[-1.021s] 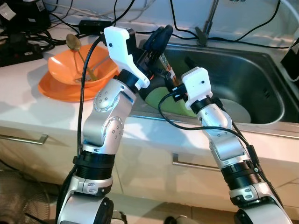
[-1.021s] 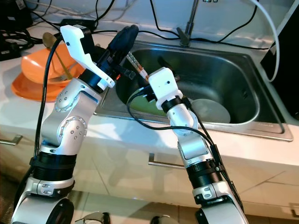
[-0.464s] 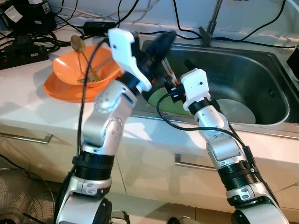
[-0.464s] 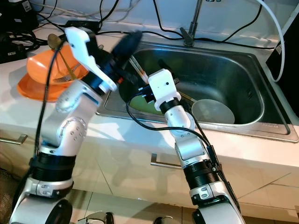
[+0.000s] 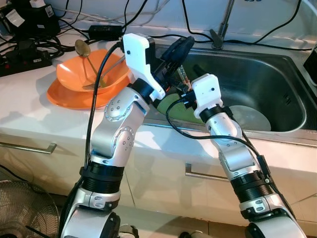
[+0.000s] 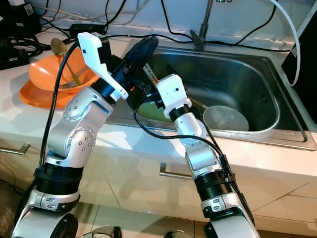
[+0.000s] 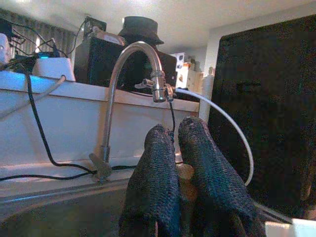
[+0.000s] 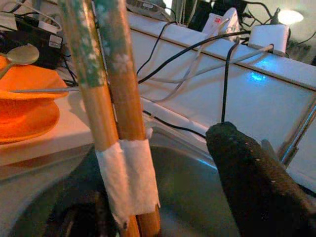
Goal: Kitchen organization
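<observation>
My left gripper (image 5: 179,47) is raised over the sink's left rim, shut on a pair of wooden chopsticks (image 5: 181,75) bound with white tape. The chopsticks (image 8: 116,113) hang down into the sink, slanting toward my right arm. My right gripper (image 8: 155,165) is held above the sink behind its white wrist housing (image 5: 207,94), open, with the chopsticks passing between its fingers (image 8: 256,168). In the left wrist view the two black fingers (image 7: 158,182) press together on a brown stick end. A green plate (image 5: 171,106) and a grey plate (image 5: 250,116) lie in the steel sink (image 5: 277,69).
An orange bowl (image 5: 89,74) with a spoon and a fork rests on an orange plate (image 5: 64,98) on the white counter to the left. The faucet (image 5: 223,25) stands behind the sink. Black cables and power strips line the back. Cabinet handles are below.
My left gripper has shifted slightly right over the sink with the chopsticks still in it. The right arm has hardly moved. The camera shifted a little.
</observation>
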{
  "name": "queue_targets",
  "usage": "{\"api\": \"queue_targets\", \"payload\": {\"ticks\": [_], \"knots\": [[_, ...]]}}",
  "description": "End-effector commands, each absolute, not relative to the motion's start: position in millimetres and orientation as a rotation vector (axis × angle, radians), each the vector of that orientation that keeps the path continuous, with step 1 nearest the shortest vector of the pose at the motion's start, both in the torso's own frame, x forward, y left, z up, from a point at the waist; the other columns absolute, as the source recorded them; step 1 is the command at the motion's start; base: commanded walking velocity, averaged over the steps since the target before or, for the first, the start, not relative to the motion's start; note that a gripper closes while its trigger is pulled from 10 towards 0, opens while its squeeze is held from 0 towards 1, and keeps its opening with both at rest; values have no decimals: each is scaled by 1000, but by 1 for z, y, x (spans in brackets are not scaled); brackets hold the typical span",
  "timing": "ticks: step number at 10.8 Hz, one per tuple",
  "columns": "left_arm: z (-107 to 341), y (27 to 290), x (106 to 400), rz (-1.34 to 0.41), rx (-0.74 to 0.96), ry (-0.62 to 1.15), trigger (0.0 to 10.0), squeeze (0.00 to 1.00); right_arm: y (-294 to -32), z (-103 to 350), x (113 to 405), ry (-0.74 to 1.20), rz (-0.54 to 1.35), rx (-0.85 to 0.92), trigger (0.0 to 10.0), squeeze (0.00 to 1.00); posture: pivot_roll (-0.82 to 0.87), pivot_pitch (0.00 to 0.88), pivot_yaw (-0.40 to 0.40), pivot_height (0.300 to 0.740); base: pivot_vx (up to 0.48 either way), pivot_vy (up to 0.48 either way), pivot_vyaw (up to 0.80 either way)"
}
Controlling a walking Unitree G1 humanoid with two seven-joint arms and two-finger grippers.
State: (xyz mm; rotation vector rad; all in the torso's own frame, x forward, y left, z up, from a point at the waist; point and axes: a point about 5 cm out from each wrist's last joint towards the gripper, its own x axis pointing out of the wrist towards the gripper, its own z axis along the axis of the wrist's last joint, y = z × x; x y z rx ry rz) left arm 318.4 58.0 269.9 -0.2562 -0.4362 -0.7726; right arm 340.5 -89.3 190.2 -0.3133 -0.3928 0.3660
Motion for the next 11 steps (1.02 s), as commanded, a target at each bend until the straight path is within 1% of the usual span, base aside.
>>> {"api": "queue_targets", "payload": {"ticks": [1, 2, 3, 11], "knots": [[275, 60, 320, -747, -228, -459, 10000, 0, -90, 196, 342, -414, 371, -327, 0, 0, 10, 48, 16, 740, 0, 0, 0], [275, 67, 326, -669, -214, -464, 10000, 0, -90, 194, 341, -412, 369, -328, 0, 0, 7, 49, 16, 740, 0, 0, 0], [276, 70, 329, -635, -214, -468, 10000, 0, -90, 194, 340, -411, 368, -327, 0, 0, 3, 52, 17, 740, 0, 0, 0], [274, 65, 331, -637, -249, -461, 10000, 0, -93, 194, 341, -410, 353, -330, 0, 0, -1, 61, 15, 740, 0, 0, 0]]}}
